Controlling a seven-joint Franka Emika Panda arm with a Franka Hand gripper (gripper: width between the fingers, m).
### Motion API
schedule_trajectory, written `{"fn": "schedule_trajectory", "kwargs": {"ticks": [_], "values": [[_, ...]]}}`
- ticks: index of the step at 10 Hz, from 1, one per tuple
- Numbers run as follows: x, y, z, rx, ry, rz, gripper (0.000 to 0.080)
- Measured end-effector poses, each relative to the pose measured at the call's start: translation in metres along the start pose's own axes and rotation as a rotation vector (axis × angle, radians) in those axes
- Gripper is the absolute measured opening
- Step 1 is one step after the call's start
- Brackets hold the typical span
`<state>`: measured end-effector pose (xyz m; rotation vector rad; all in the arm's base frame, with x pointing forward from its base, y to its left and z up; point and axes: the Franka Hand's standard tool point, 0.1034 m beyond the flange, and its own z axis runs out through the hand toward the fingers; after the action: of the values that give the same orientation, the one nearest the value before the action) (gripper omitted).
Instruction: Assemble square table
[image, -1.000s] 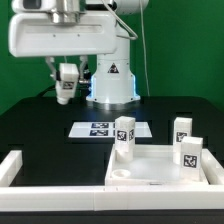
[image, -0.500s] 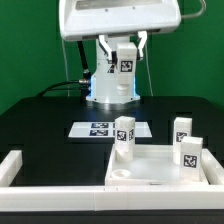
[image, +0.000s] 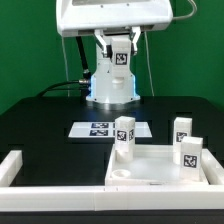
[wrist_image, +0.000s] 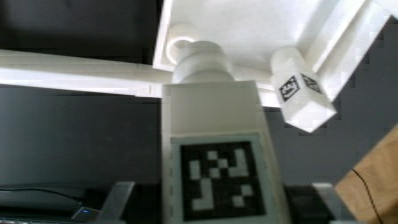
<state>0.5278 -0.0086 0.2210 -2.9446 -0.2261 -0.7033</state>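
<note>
The square table (image: 158, 165), a white plastic slab lying rim-up with sockets at its corners, sits at the lower right of the exterior view on the black bench (image: 40, 125), three tagged legs (image: 124, 137) standing upright at its corners; the end effector (image: 121, 62), high at upper centre, clamps the fourth leg (wrist_image: 214, 150), a smooth, blocky white post bearing a printed tag; the risk, I judge, is the slick post slipping or meeting the empty socket (wrist_image: 189, 47) tilted and jamming at its rim.

wrist view: held leg (wrist_image: 217, 150) cut off below | fingers (wrist_image: 121, 203) blurred, maybe gripping | tabletop (wrist_image: 249, 30) cropped
</note>
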Motion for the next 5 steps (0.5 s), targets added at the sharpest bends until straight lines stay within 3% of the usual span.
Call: {"fn": "schedule_trajectory", "kwargs": {"ticks": [1, 2, 3, 4, 5], "values": [[0.010, -0.006, -0.009, 0.022, 0.018, 0.005, 0.0290], [0.025, -0.008, -0.011, 0.018, 0.030, 0.036, 0.0290], [0.043, -0.010, -0.007, -0.009, 0.051, 0.079, 0.0290], [0.056, -0.011, 0.001, -0.067, 0.101, 0.132, 0.0290], [0.060, -0.004, 0.015, -0.149, 0.143, 0.110, 0.0290]]}}
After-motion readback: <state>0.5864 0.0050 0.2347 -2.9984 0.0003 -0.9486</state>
